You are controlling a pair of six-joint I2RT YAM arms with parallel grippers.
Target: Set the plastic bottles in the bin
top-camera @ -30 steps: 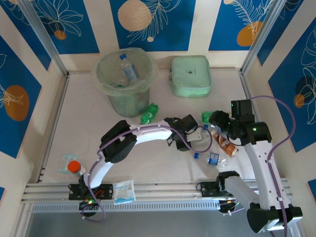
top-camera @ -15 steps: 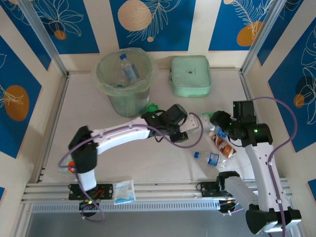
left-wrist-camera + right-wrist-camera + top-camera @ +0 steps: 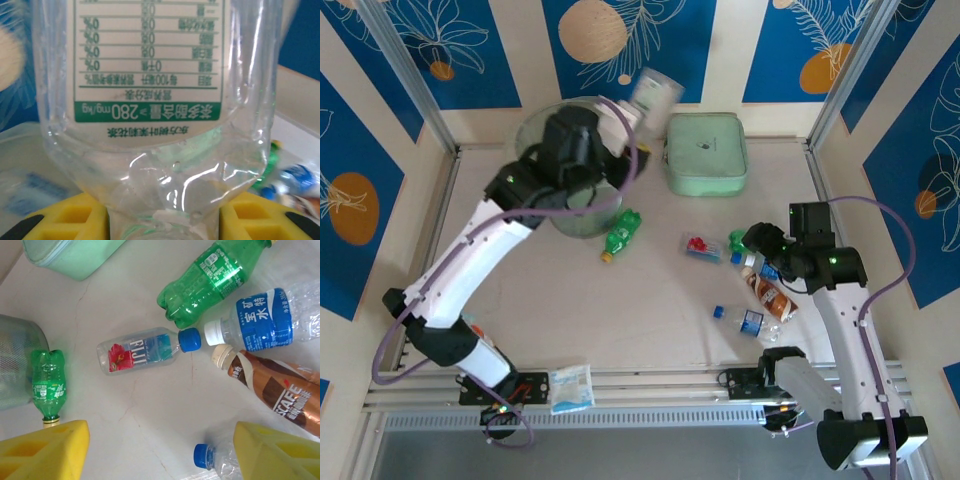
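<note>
A clear crumpled plastic bottle with a white-and-green label [image 3: 150,100] is gripped between the yellow fingers [image 3: 65,220] of the left tool [image 3: 162,217], whose jaws are closed on its neck end. In the overhead view this bottle is seen blurred and raised off the desk [image 3: 650,300], just beside the right rim of the round pale-green translucent bin [image 3: 575,220]. The bin is lined with crinkly clear plastic and stands near the desk's far edge, left of centre.

A flat mint-green rectangular case [image 3: 706,153] lies at the far edge, to the bin's right. The right tool [image 3: 161,440] is held open over the desk's right side, with nothing between its jaws. Below it five bottles are spread:
- a clear bottle with a blue cap and a red flower label [image 3: 142,350]
- a large green bottle [image 3: 215,277]
- a clear bottle with a blue label and white cap [image 3: 260,317]
- a brown-labelled bottle [image 3: 280,395]
- a small clear blue-capped bottle [image 3: 215,460]

A small green bottle [image 3: 621,232] lies just beside the bin's base. A flat white-and-blue packet [image 3: 570,388] lies at the near edge.
</note>
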